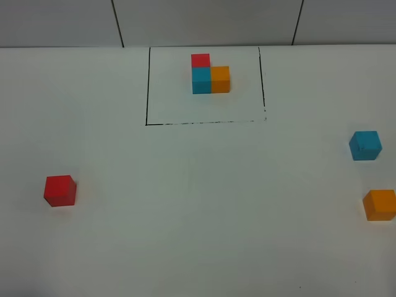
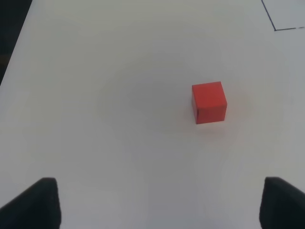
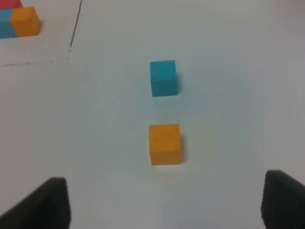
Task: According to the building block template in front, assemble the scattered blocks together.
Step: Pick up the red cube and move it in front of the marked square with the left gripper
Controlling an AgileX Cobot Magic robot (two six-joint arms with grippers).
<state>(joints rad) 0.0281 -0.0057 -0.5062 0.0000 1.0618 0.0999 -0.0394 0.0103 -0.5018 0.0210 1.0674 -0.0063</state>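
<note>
The template [image 1: 210, 75], red, cyan-blue and orange cubes joined in an L, sits inside a black drawn frame [image 1: 146, 86] at the back middle; it also shows in the right wrist view [image 3: 19, 21]. The loose red cube [image 1: 60, 190] lies at the left, and shows in the left wrist view [image 2: 208, 102]. The loose cyan-blue cube [image 1: 365, 145] and loose orange cube [image 1: 379, 205] lie at the right, and show in the right wrist view as the cyan-blue [image 3: 163, 78] and the orange [image 3: 165, 144]. My left gripper [image 2: 157, 205] and right gripper [image 3: 164, 202] are open, empty, apart from the cubes.
The white table [image 1: 198, 204] runs to a grey wall at the back. A dark edge of the table [image 2: 12, 43] shows in the left wrist view.
</note>
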